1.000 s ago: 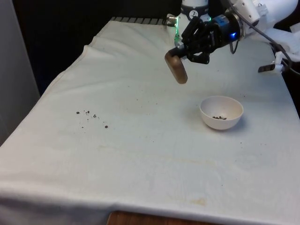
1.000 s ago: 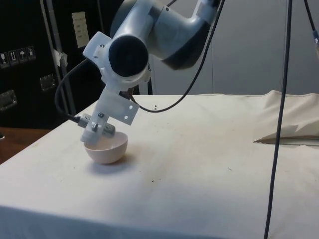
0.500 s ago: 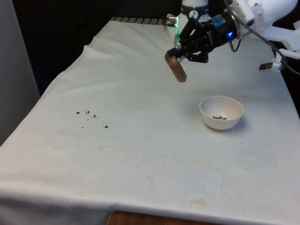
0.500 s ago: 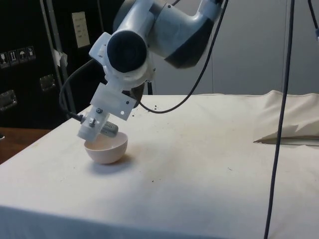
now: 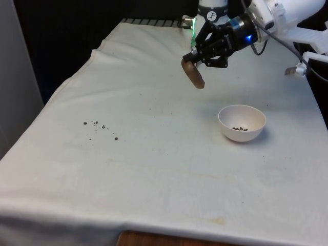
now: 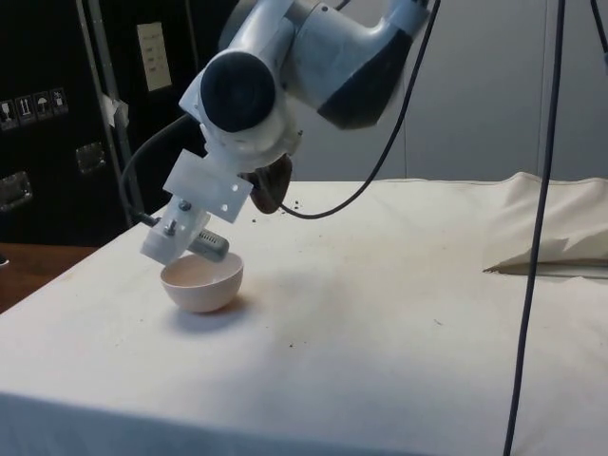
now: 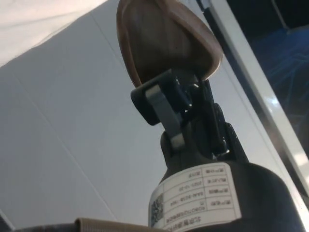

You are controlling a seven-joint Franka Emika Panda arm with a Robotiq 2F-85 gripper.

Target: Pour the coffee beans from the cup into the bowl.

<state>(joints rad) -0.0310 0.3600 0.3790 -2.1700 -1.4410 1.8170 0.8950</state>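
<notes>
Gripper (image 5: 197, 57) is grasping the brown cup (image 5: 193, 75), jaws clenched on its rim, and carrying it tipped well over, mouth down and sideways, in the air above the bench (image 5: 154, 169). Over the last second the cup has been sinking a little and drifting away from the white bowl (image 5: 242, 123), toward the far end of the bench; it is now hanging well apart from the bowl, off toward the front view's left of it.

Bowl is holding a small scatter of coffee beans (image 5: 239, 128) on its bottom. In the wrist view the cup's inside (image 7: 164, 46) is looking bare, no beans showing. Judgement: the pour is done or nearly so, and the arm is retreating with an emptied cup.

A loose sprinkle of spilled beans (image 5: 100, 127) is lying on the cloth far toward the front view's left, well apart from the bowl; those are not in the bowl.

Room: wide open cloth on all sides of the bowl. In the side view the bowl (image 6: 201, 283) is sitting well in from the bench's edge.
</notes>
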